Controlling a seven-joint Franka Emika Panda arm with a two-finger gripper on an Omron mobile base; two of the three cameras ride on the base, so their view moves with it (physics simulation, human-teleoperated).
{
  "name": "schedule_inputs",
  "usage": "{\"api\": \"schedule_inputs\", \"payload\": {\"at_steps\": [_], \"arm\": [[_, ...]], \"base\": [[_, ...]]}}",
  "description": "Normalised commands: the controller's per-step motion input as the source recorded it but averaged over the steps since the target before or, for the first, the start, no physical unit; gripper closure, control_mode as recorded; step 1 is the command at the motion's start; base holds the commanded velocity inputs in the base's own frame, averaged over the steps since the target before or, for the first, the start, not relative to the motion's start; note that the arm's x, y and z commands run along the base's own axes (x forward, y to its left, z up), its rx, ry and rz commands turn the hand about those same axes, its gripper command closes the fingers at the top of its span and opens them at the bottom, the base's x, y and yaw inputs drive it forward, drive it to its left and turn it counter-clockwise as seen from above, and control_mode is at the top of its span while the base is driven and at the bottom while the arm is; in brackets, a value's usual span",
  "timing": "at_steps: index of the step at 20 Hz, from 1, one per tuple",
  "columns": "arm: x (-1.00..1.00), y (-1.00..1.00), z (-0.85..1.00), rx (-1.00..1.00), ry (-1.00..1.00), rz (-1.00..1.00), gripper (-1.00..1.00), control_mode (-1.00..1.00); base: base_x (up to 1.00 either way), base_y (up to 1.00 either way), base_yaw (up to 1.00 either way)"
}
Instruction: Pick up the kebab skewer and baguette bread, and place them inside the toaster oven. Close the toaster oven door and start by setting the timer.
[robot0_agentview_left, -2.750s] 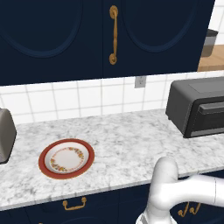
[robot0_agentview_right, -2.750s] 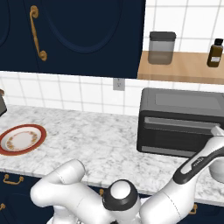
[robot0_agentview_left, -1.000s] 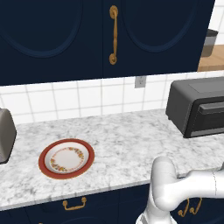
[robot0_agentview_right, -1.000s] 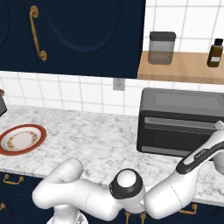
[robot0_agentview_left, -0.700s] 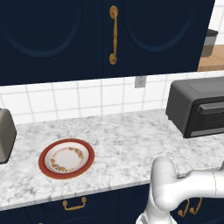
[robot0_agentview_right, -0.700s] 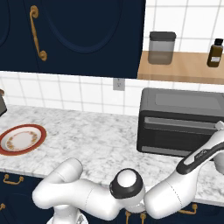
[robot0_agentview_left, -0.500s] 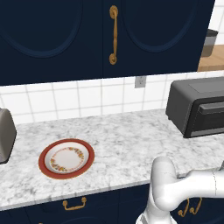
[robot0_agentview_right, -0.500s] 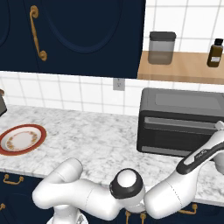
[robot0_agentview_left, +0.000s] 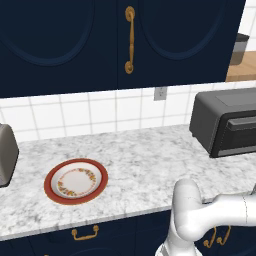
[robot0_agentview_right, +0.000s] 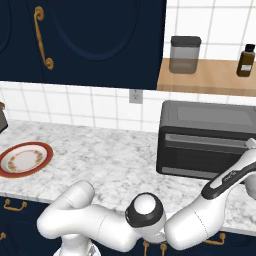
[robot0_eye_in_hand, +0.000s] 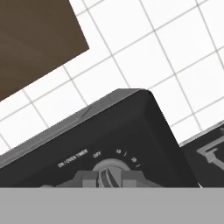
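Observation:
The dark grey toaster oven (robot0_agentview_right: 205, 145) (robot0_agentview_left: 225, 125) stands on the counter at the right, with its glass-fronted door (robot0_agentview_right: 200, 152) closed. Its control panel (robot0_eye_in_hand: 109, 140) shows in the hand view, with the on/oven timer knob (robot0_eye_in_hand: 107, 168) low in the middle. My gripper (robot0_eye_in_hand: 108, 180) is right at that knob, one fingertip on either side of its ridge, and looks shut on it. In the right base view the hand reaches the oven's right end at the picture's edge. The kebab skewer and the baguette bread are hidden.
An empty red-rimmed plate (robot0_agentview_left: 76, 181) (robot0_agentview_right: 24, 158) lies on the marble counter at the left. A silver pop-up toaster (robot0_agentview_left: 6, 160) stands at the far left. On a wooden shelf (robot0_agentview_right: 210, 77) above the oven stand a canister (robot0_agentview_right: 184, 54) and a brown bottle (robot0_agentview_right: 246, 60).
Since 2.8 s ago the forearm has edged slightly right, toward the oven's right end. Over the last second nothing has visibly moved.

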Motion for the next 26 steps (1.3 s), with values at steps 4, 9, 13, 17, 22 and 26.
{"api": "schedule_inputs", "payload": {"at_steps": [4, 9, 13, 17, 22, 26], "arm": [[0.2, 0.0, -0.02, 0.0, 0.0, 0.0, 1.0, -1.0], [0.22, 0.0, -0.03, 0.0, 0.0, 0.0, 1.0, -1.0], [0.03, 0.0, 0.0, 0.07, 0.0, 0.0, 1.0, -1.0], [0.0, -0.05, -0.03, 0.19, 0.0, -0.01, 1.0, -1.0], [0.0, -0.15, -0.03, 0.24, 0.0, -0.04, 1.0, -1.0], [-0.02, -0.22, -0.03, 0.28, 0.0, -0.06, 1.0, -1.0]], "base": [[0.0, 0.0, 0.0], [0.0, 0.0, 0.0], [0.0, 0.0, 0.0], [0.0, 0.0, 0.0], [0.0, 0.0, 0.0], [0.0, 0.0, 0.0]]}}
